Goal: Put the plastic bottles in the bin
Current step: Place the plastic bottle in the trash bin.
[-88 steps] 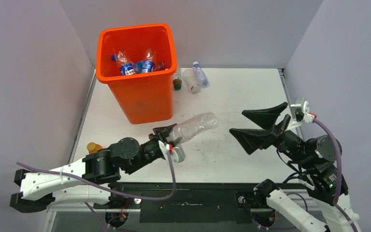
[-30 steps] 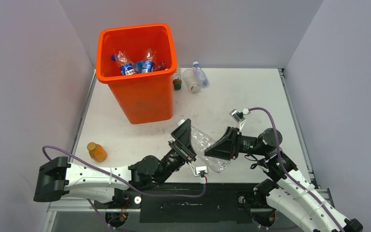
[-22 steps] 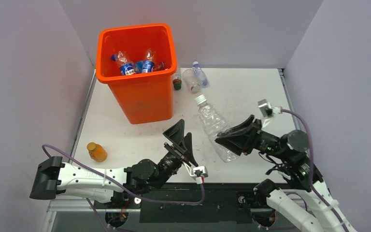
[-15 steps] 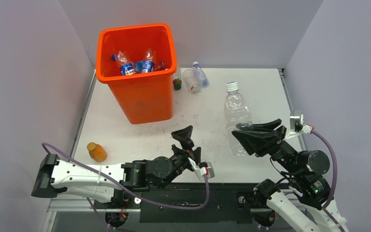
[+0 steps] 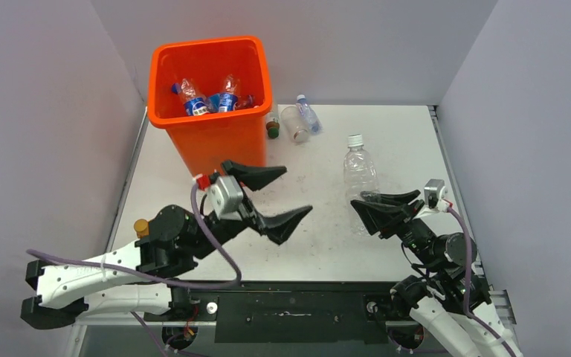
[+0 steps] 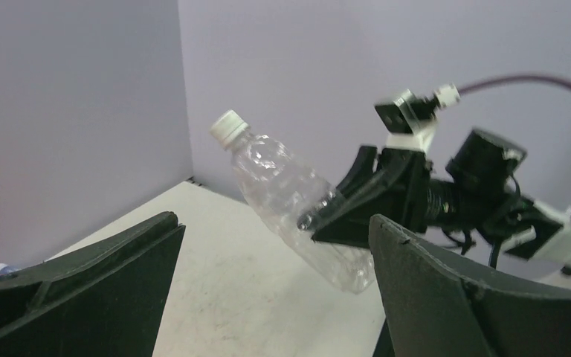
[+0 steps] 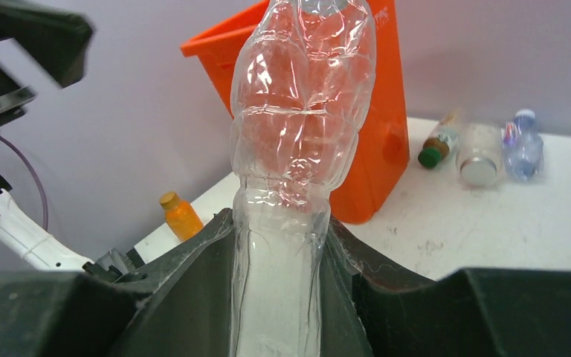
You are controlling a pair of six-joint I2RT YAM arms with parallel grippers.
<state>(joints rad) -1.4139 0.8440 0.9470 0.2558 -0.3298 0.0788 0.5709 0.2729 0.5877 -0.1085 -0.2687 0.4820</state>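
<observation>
Top external shows the right gripper [image 5: 381,209] clamped on the lower body of a clear bottle [image 5: 359,172], its cap pointing away, well to the right of the orange bin [image 5: 223,152], while the left gripper [image 5: 296,190] gapes wide, holding nothing, just before the bin.

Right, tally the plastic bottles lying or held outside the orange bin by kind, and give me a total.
Large clear crinkled plastic bottle with a white cap, gripped in the right end effector: 1
Small squat orange plastic bottle: 1
Small green-capped plastic bottle: 1
Small clear plastic bottles lying near the back wall: 2
Total: 5
</observation>
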